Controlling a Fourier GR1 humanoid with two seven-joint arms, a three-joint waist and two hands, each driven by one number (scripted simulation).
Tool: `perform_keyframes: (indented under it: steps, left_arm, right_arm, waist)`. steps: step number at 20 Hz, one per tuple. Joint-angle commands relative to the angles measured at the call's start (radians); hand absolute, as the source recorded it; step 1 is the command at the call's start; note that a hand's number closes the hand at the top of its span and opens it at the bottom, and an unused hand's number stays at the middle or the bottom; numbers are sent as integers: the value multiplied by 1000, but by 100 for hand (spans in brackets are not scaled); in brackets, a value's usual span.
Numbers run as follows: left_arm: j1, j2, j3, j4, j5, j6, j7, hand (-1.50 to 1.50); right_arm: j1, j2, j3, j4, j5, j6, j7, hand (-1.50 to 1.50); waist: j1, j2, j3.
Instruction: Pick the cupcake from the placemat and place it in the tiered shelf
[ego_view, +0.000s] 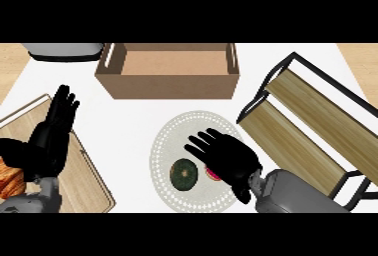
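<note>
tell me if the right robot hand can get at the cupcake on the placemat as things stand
Probably yes. The right robot hand is open and hovering right over the pink cupcake on the round placemat. Only the dark green round item sits beside it, seemingly not blocking.

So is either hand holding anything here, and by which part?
Nothing held. The right hand hovers open over the cupcake; the left hand rests open.

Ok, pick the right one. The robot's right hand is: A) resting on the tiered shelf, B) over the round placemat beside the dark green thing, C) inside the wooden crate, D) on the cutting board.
B: the right hand hangs open over the round placemat, just right of the dark green thing.
</note>
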Motion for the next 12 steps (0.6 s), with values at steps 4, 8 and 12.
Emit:
perform_keyframes:
  steps: [4, 8, 12]
  left_arm:
    - [47, -11, 33, -22, -17, -40, -41, 0]
    - [-52, -34, 34, 10, -27, -37, 40, 0]
    - [72, -34, 54, -63, -26, -69, 10, 0]
  right_arm:
    - [51, 31, -76, 103, 111, -52, -138, -150]
    - [51, 75, -99, 217, 163, -107, -244, -150]
    - [58, 157, -106, 162, 213, -18, -200, -150]
  waist:
    - [1, 0, 0]
    - [-1, 1, 0]
    - [0, -1, 0]
